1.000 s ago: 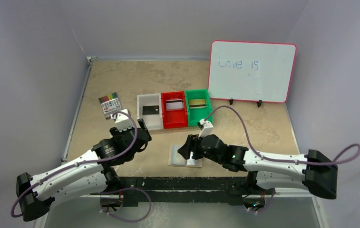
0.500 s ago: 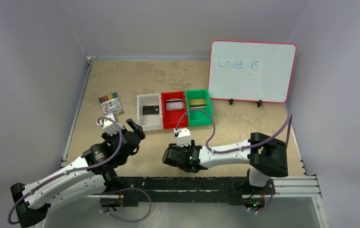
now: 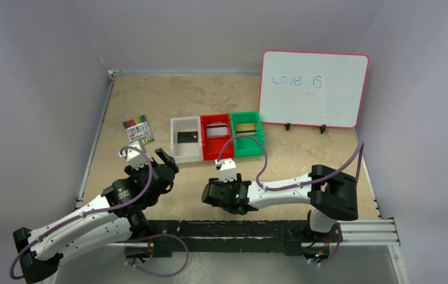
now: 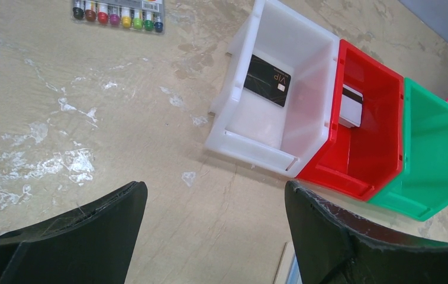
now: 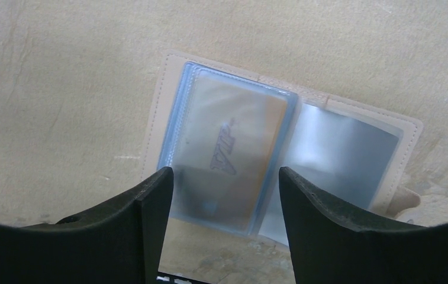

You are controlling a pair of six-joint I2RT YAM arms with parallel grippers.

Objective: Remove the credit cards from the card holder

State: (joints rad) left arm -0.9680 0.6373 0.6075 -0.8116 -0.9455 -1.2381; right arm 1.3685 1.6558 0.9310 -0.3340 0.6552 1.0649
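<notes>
Wide, empty right fingers (image 5: 121, 236) hover over the open beige bifold card holder (image 5: 339, 142) lying flat beneath their tips, left fingers (image 4: 73, 236) wide too; risk: pinching the slick clear sleeve (image 5: 177, 124), not the tan card (image 5: 239, 130) inside, could drag the holder.

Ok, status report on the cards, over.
Left gripper open, empty. Right gripper open over card holder; one card in its sleeve. Nothing in the way.

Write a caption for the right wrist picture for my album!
The open right gripper hangs over the open card holder, with a tan card tucked inside.
</notes>
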